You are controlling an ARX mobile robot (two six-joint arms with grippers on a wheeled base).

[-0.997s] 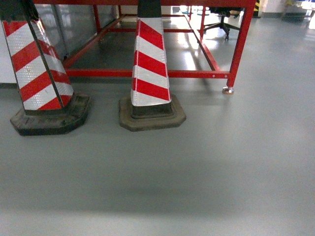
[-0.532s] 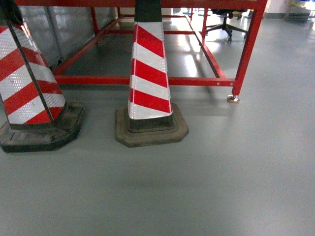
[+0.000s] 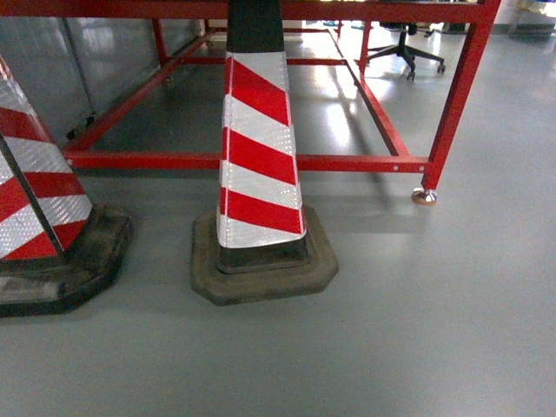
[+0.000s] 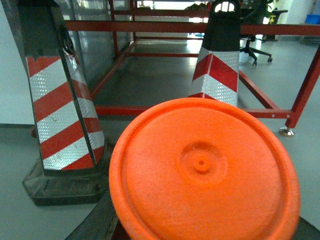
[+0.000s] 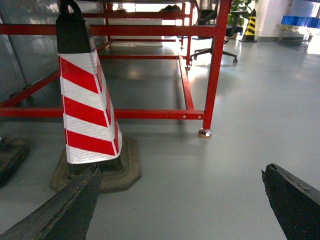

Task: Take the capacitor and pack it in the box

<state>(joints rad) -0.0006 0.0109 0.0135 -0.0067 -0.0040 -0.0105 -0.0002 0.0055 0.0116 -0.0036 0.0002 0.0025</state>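
Right claw (image 5: 182, 170) first: released, its two dark fingers (image 5: 65, 210) spread wide to the lower corners of the wrist view, and bare grey floor (image 5: 200, 190) between them. It grips nothing!

Over to the left claw (image 4: 200, 222), and it holds the capacitor. An orange disc (image 4: 202, 162) fills the lower half of that wrist view and covers the gap. Only a dark sliver shows at the lower left edge and another at the lower right corner.

Box and capacitor? The capacitor is that orange disc; the box doesn't show in any of the three views.

Moving outward in the head view, a red-and-white striped cone (image 3: 256, 174) stands upright at centre frame on a dark, chamfered rubber base (image 3: 261, 269). A second cone (image 3: 39, 217) is cut off by the left edge, its base just beside the first one's base but apart from it.

Behind both runs a red frame (image 3: 261, 162), its low rail crossing mid-frame. Its right post comes down on a small metal foot (image 3: 424, 196) at the right. Grey panels (image 3: 52, 69) sit at the upper left, behind the frame. A chair (image 3: 407, 52) on castors stands at the top right, beyond the frame.

The right wrist view adds a yellow-and-black cone (image 5: 249, 25) and blue bins (image 5: 305, 21) far off in the upper right corner.
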